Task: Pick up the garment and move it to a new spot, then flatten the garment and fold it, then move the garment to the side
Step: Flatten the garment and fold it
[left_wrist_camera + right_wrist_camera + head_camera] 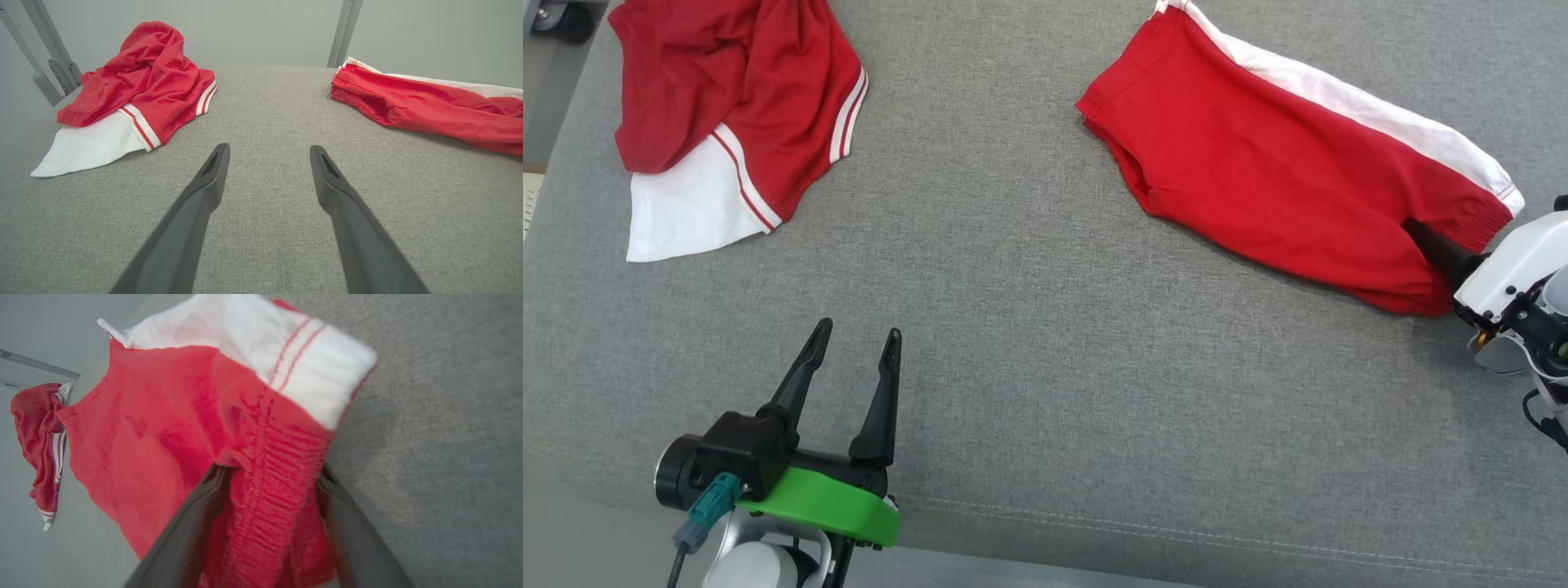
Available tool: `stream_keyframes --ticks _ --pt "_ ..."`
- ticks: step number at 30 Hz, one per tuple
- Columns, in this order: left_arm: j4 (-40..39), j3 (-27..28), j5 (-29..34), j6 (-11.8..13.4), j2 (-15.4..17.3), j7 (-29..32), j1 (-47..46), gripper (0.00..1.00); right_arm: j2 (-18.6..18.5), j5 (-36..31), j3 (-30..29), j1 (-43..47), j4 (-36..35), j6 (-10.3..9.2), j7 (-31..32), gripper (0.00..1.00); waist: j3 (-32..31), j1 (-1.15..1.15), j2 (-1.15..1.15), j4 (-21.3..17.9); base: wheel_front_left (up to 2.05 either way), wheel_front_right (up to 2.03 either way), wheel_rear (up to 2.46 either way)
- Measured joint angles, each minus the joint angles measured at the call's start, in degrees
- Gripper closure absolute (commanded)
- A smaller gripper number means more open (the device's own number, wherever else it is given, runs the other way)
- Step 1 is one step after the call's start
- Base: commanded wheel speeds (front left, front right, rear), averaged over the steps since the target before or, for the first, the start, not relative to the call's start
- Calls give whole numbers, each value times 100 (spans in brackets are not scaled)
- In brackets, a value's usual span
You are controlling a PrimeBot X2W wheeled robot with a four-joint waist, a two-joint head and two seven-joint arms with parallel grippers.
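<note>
Grey woven fabric surface [1045, 351], stitched seam along its near edge; pale wall and grey metal posts [344, 32] behind it in the left wrist view.

Count: 2 garments, 2 grippers.

Task item: red shorts with a white side stripe [1258, 171], lying flat on the far right part of the surface. Long axis diagonal in the head view, from far centre to near right. Hemmed end points far-left; gathered elastic end points near-right. White stripe runs along the far long edge.

Right gripper [271, 473]: at the elastic end, jaws spread wide, one finger on each side of the bunched red elastic band. The right wrist view shows the cloth between the fingers; the head view shows just one dark finger lying over the cloth at that end.

Left gripper [859, 328]: near left, jaws wide apart, nothing between them, over bare surface, well apart from both garments.

Second item: crumpled red garment with white panel and striped trim [735, 106], far left. The left wrist view shows it heaped up; the head view reads it flatter.
</note>
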Motion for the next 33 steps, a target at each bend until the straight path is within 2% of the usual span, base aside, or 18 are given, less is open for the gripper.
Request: stream_keyframes --ticks 1,3,9,14,18,25,31,33 --pt "0 -5 0 0 -20 9 1 0 10 12 -12 -4 23 1 -2 51 0 0 0 18 0 0 0" --pt "1 1 0 1 -26 36 1 0 48 29 -34 -22 58 1 -11 99 1 0 0 42 0 0 0" --pt "27 79 0 1 -34 35 1 0 118 30 -15 -38 97 12 -27 100 -28 0 0 62 0 0 0" --pt "65 311 0 1 -24 34 7 0 114 82 -47 -40 105 112 -27 100 -91 0 0 -39 0 0 0" --pt "64 387 0 1 -19 33 35 0 -4 232 -126 -9 120 137 9 100 -150 0 0 -173 0 0 0" --pt "23 465 12 0 51 35 124 0 -311 633 -336 316 131 174 348 100 -236 0 0 -487 0 0 0" --pt "-45 430 103 1 77 49 154 0 -1060 854 -687 895 240 151 565 100 -278 0 0 -754 0 0 0" --pt "-57 454 103 1 77 49 154 0 -1139 1024 -802 979 187 175 624 100 -294 0 0 -818 0 0 0"
